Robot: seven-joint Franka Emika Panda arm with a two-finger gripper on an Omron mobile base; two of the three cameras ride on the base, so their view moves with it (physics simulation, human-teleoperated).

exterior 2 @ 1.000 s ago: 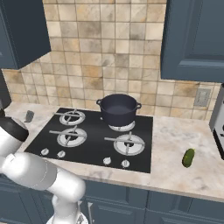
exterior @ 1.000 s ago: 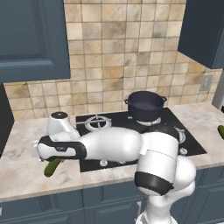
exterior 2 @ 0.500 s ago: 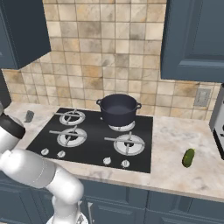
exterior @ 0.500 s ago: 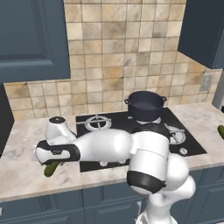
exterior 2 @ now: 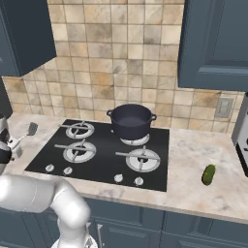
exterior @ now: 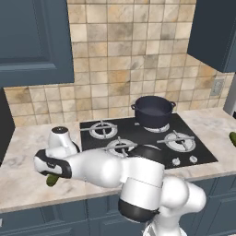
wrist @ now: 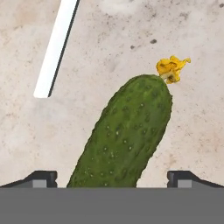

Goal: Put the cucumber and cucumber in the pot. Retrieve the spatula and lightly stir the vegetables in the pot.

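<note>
One dark-green cucumber with a yellow flower tip lies on the marble counter left of the stove. My gripper hangs straight over it, open, one fingertip on each side of its near end. In the left base view the cucumber peeks out under my hand. The spatula's pale handle lies just beyond it; its grey slotted head shows by the stove's left edge. The navy pot stands on the back right burner. A second cucumber lies on the counter right of the stove.
The black cooktop has knobs along its front edge. A tiled wall with an outlet runs behind. Blue cabinets hang above. A grey appliance stands at the far right.
My hand has sunk lower and slightly left toward the cucumber on the counter. The jaws have stayed open. Pot, spatula and both cucumbers have not moved.
</note>
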